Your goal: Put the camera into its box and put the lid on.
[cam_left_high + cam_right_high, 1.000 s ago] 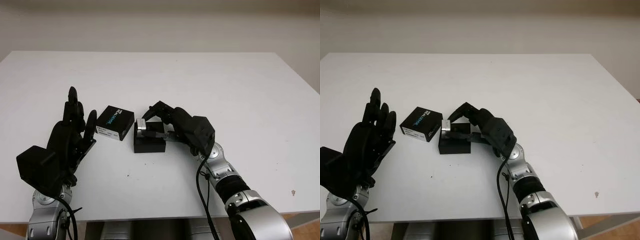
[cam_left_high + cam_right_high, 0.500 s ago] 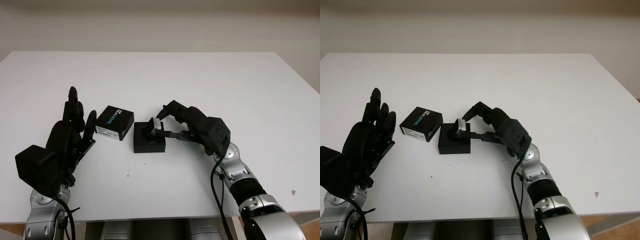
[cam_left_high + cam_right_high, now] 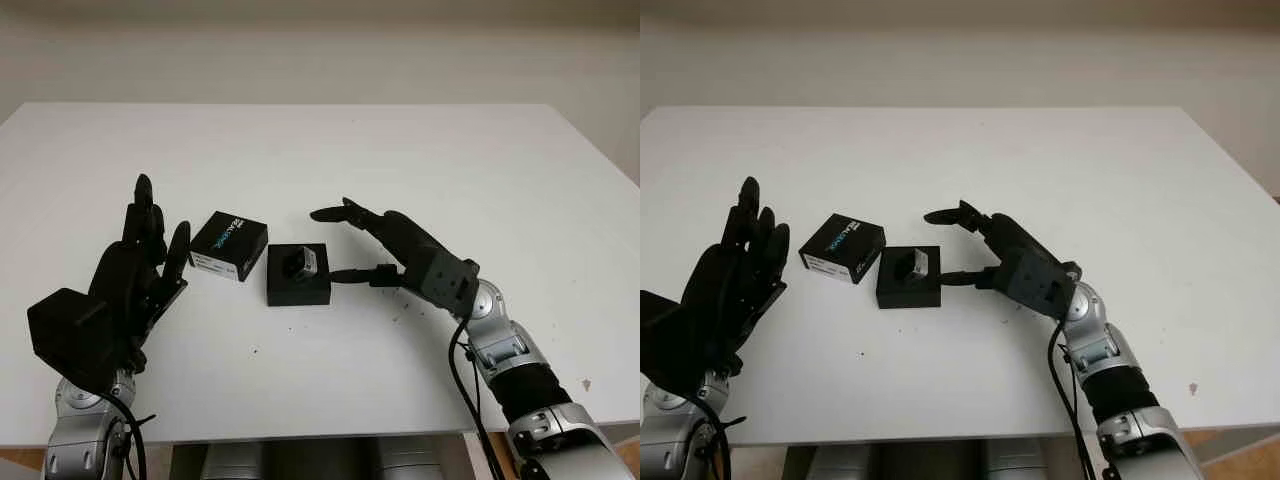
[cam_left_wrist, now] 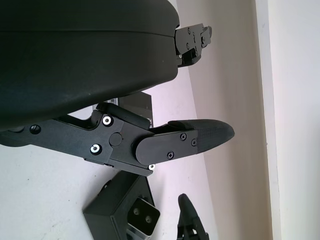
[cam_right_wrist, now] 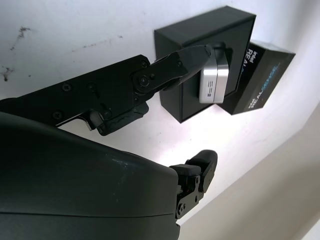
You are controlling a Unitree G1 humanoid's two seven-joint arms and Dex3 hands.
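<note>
Well back from the front edge of the table (image 3: 420, 150), a bit right of the middle, my right hand (image 3: 395, 250) is holding nothing: fingers uncurled, one reaching over the top and another stretched low toward the box (image 3: 297, 288), its tip just beside the box's right wall. Can't tell whether it's actually touching. The camera (image 3: 302, 263) is sitting in the box, silver body poking up above the rim and tilted a little, so I'd say it's in but maybe not fully seated.

So step one looks pretty much done. What's left is the lid (image 3: 229, 245), which sits just beside the box on its left side, printed face up, nobody holding it. My left hand (image 3: 135, 275) is up near the front-left part of the table, open, next to the lid but clear of it. My guess is the lid is that hand's job, or I nudge the camera flat first.

The head views give me the whole layout: both hands, lid and box lined up across the table. The right wrist view gives the close detail, with my fingertip (image 5: 197, 55) right against the camera's silver side and the box's open top plain to see. The left wrist view catches the box from the lid side, with the camera's screwed face showing low in it.
</note>
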